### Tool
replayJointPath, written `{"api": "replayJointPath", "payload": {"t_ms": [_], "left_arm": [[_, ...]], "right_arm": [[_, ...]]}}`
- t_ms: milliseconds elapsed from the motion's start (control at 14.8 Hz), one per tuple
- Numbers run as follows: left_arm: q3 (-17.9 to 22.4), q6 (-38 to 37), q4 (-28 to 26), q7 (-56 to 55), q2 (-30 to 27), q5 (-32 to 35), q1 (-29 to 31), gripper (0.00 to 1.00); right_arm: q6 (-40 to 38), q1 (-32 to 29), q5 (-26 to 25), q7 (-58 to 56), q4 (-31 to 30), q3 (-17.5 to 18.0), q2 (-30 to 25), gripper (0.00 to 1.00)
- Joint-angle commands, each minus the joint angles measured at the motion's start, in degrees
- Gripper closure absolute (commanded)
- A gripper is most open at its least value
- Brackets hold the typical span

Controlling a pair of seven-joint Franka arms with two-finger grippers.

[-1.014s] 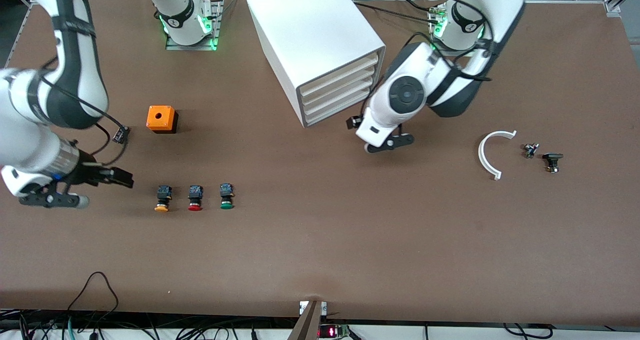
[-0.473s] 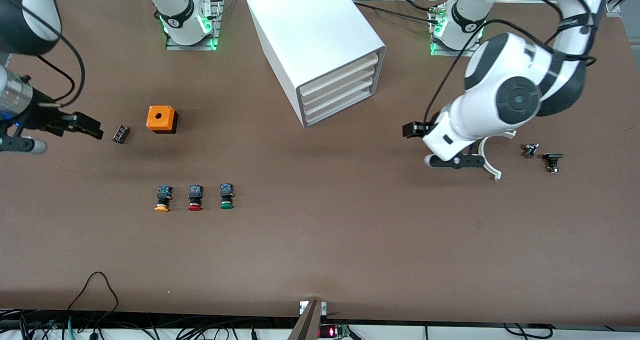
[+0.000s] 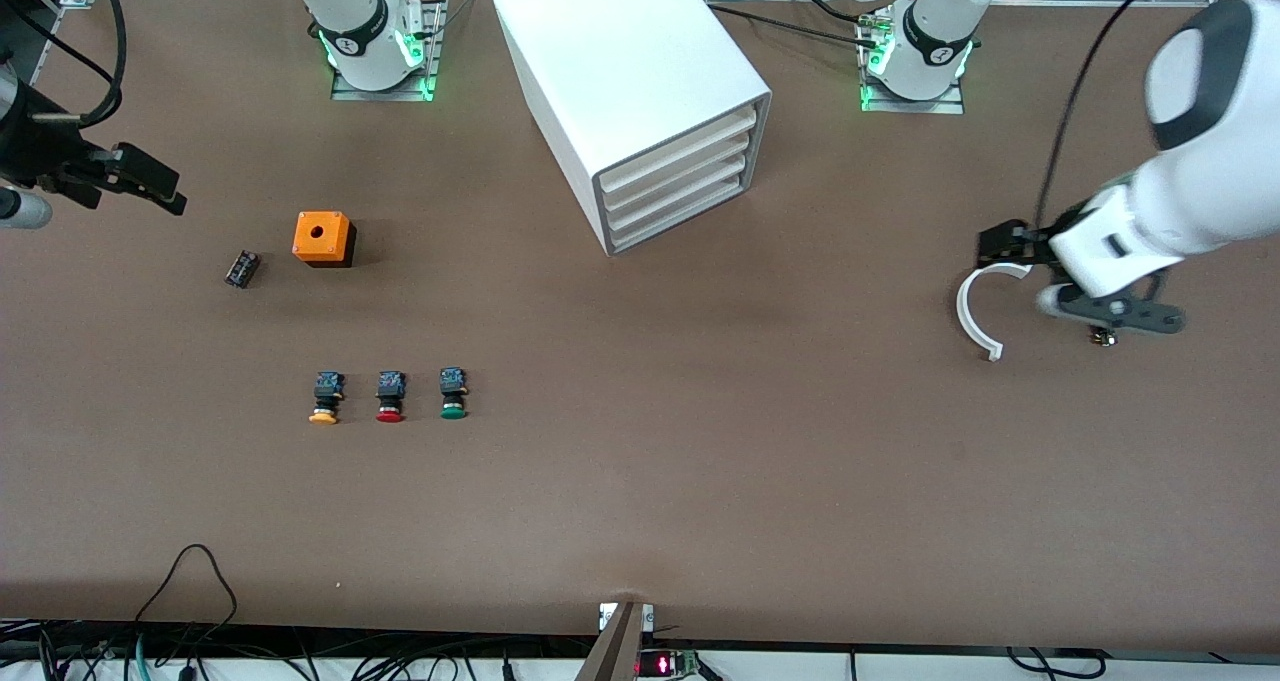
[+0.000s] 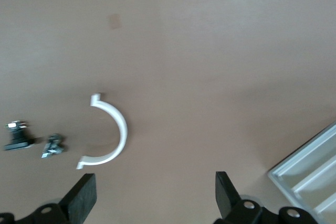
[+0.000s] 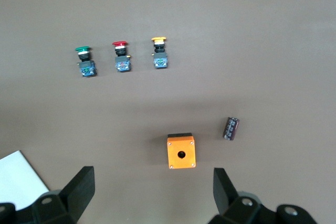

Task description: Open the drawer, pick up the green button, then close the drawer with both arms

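- Plainly, no brand, label or readable writing shows on any object; the markings include the black bands on the two white jointed arms.
- A matte brown table (image 3: 700, 481) carries everything; dark cables hang along its edge nearest the front camera, and green lights glow at both arm bases.
- A white box-shaped cabinet (image 3: 620, 71) stands between the two bases, its four shallow white slat-front drawers (image 3: 675, 186) all pushed in.
- A small pushbutton with a round green cap and black-and-blue body (image 3: 453, 393) lies on the table, nearer the front camera than the cabinet and toward the right arm's end; it is in a row just beside a red-capped pushbutton (image 3: 390, 396) and a yellow-capped pushbutton (image 3: 324, 398).
- An orange square box with a round hole on top (image 3: 322, 238) sits farther from the camera than that row, with a small dark cylindrical part (image 3: 240, 268) near it.
- The left tool (image 4: 152, 195) hovers over a white curved plastic half-ring (image 3: 975, 311) and small dark metal parts (image 4: 52, 146) at the left arm's end, fingers apart, holding nothing.
- The right tool (image 5: 152, 190) hangs over the right arm's end of the table, fingers apart and empty.
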Motion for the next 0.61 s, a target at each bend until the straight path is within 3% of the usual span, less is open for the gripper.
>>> {"api": "replayJointPath", "payload": {"t_ms": [0, 270, 541], "left_arm": [[5.38, 1.24, -4.6, 1.78, -4.07, 0.9, -4.67, 0.0], [5.39, 4.14, -8.63, -1.28, -8.36, 7.15, -4.86, 0.0], [3.03, 3.0, -8.91, -1.83, -9.88, 7.15, -3.02, 0.0]], "right_arm": [[-1.07, -1.49, -2.45, 2.68, 1.29, 4.04, 0.41, 0.0], [-1.42, -14.48, -2.9, 1.9, 2.61, 17.66, 0.41, 0.0], [-1.33, -19.33, -2.64, -1.25, 3.75, 21.02, 0.76, 0.0]]}}
